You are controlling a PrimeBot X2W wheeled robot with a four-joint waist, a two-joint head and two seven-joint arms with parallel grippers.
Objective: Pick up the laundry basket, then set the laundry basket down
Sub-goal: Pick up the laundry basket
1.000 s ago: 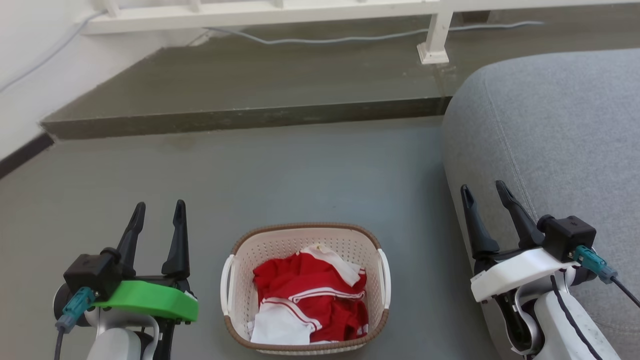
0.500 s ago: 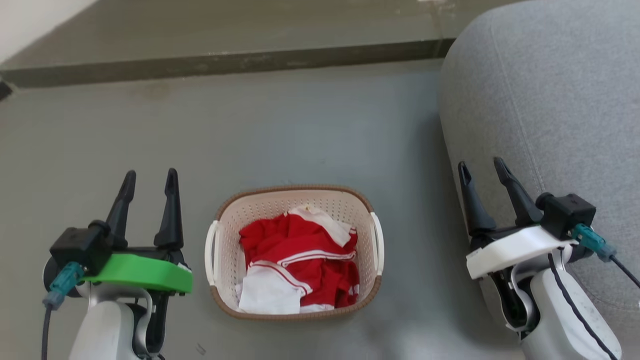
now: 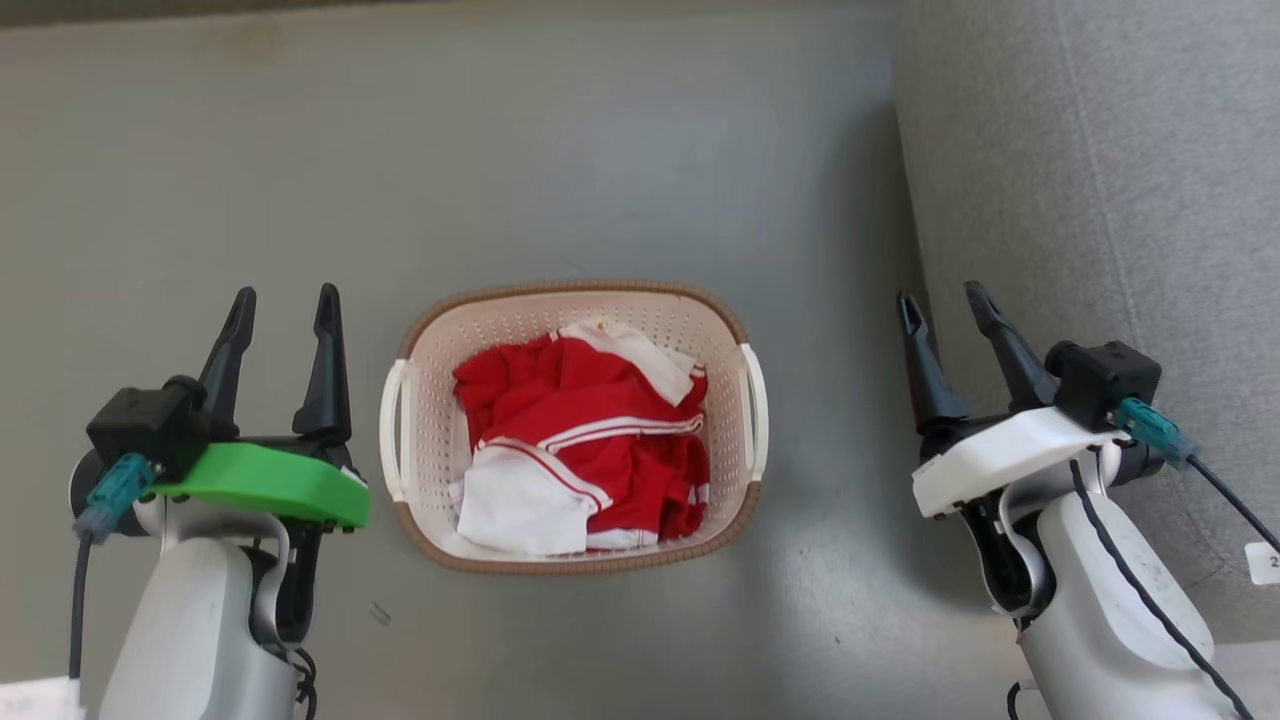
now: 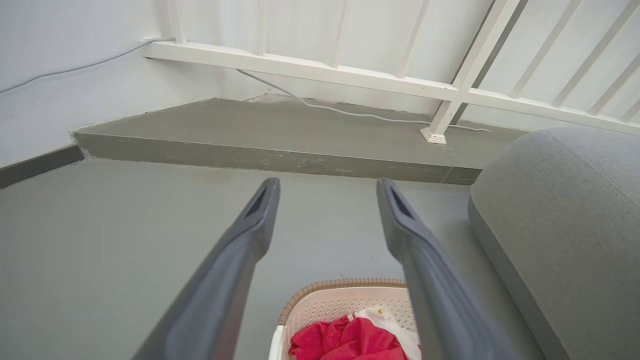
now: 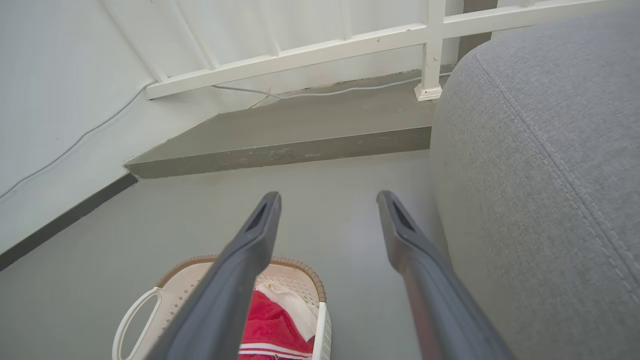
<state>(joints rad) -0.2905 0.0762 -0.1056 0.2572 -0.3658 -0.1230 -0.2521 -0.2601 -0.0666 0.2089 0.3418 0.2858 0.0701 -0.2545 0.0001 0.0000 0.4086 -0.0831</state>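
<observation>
Tipping downward, our head camera now frames the grey floor [image 3: 500,150] and grey sofa [image 3: 1100,150] from above. Our wrist views add the raised step [image 4: 280,130] and white railing [image 4: 350,75] beyond. The laundry basket [image 3: 575,287], holding red and white clothes [image 3: 580,430], stays put on the floor between our left gripper [image 3: 285,293] and right gripper [image 3: 939,293], both spread wide, empty.
</observation>
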